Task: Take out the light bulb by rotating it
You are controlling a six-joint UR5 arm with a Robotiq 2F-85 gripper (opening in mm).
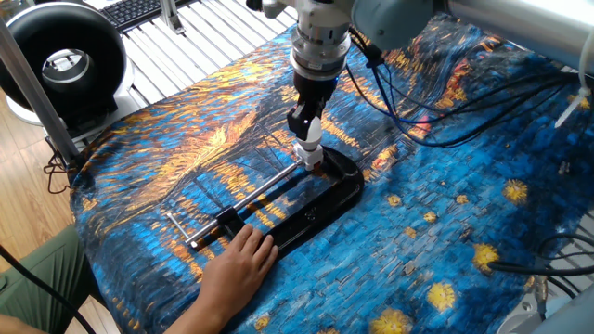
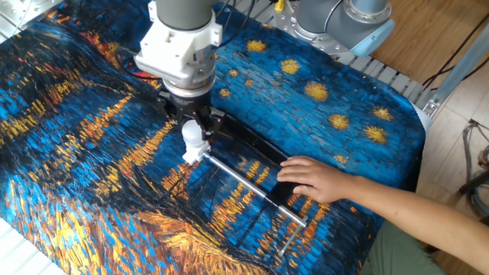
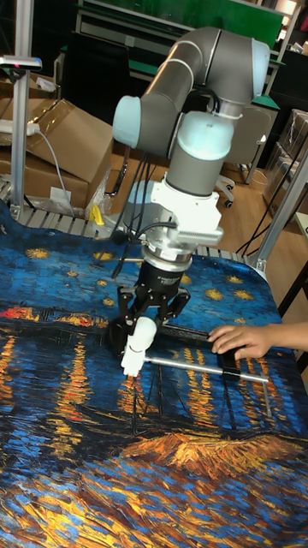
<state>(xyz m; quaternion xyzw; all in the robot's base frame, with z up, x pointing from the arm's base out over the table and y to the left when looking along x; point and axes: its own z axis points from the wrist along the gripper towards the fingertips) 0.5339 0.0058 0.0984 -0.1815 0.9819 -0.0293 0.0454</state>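
Starry-night cloth (image 1: 464, 186) covers table.

The table (image 2: 367, 65) is draped almost edge to edge in a blue and orange painted-sky cloth (image 1: 445, 213), with slatted metal showing bare along the upper left in one fixed view. On the cloth, at mid-frame, lies a black clamp (image 1: 316, 209), its silver screw bar (image 2: 248, 187) running out towards the lower left in that view. A person's hand (image 2: 317, 179) rests flat on the clamp's far end, pressing it to the cloth.
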